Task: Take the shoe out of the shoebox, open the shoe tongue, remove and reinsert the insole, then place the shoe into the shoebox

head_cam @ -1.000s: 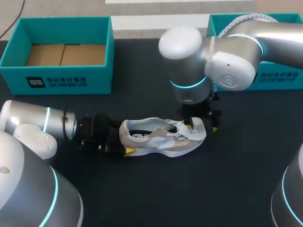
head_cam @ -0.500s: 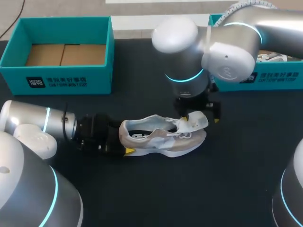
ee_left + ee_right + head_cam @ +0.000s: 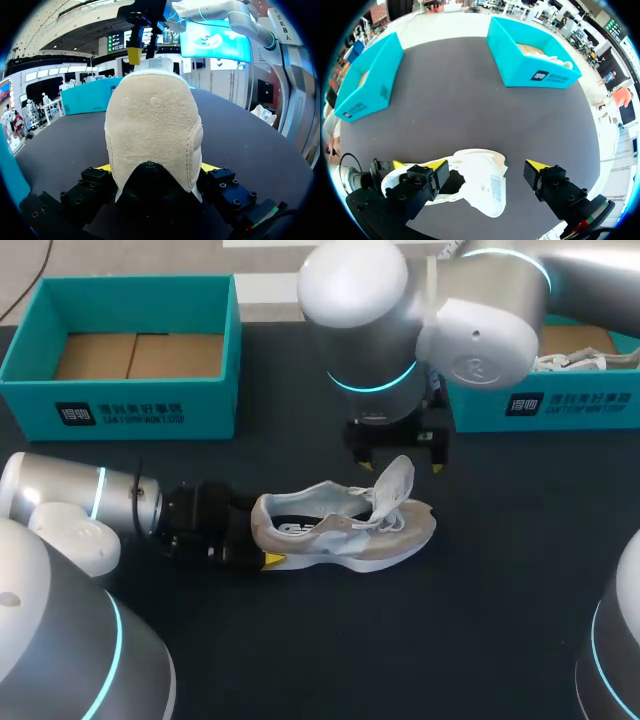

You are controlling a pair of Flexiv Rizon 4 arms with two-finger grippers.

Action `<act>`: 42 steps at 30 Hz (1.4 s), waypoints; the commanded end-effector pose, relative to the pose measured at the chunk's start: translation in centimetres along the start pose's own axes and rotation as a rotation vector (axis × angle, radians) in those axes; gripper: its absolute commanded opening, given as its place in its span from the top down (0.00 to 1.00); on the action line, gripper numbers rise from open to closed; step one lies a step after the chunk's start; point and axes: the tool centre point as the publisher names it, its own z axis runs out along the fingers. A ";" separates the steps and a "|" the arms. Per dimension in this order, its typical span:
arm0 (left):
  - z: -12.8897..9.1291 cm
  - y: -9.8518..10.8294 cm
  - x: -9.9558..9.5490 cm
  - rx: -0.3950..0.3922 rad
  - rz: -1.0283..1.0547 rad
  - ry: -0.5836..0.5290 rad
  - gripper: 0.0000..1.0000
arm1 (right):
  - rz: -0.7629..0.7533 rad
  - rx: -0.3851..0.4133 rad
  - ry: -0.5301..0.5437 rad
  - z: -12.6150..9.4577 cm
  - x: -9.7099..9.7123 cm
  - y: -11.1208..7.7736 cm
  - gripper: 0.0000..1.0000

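Observation:
A beige and white shoe (image 3: pixel 345 528) lies on its sole on the black table (image 3: pixel 480 620), toe to the right. Its white tongue (image 3: pixel 395 483) stands lifted over the laces. My left gripper (image 3: pixel 257 542) is shut on the heel; in the left wrist view the heel (image 3: pixel 152 130) fills the space between the two yellow tips. My right gripper (image 3: pixel 396 448) hangs open just above the tongue and holds nothing. In the right wrist view its fingers (image 3: pixel 436 169) stand wide on either side of the tongue (image 3: pixel 487 185) below.
A teal shoebox (image 3: pixel 130 340) with a bare cardboard floor stands at the back left. A second teal box (image 3: pixel 560 400) at the back right holds another white shoe (image 3: pixel 572 362). My right arm's large elbow (image 3: pixel 400 320) hangs over the table's back middle.
My right gripper held the tongue folded forward over the toe, let it go and rose toward the back. The tongue now stands upright. My left gripper stayed on the heel.

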 end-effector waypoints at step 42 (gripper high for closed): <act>0.0 0.1 0.0 0.000 0.001 0.000 1.00 | -1.253 0.099 0.481 -4.4 11.4 -5.9 1.00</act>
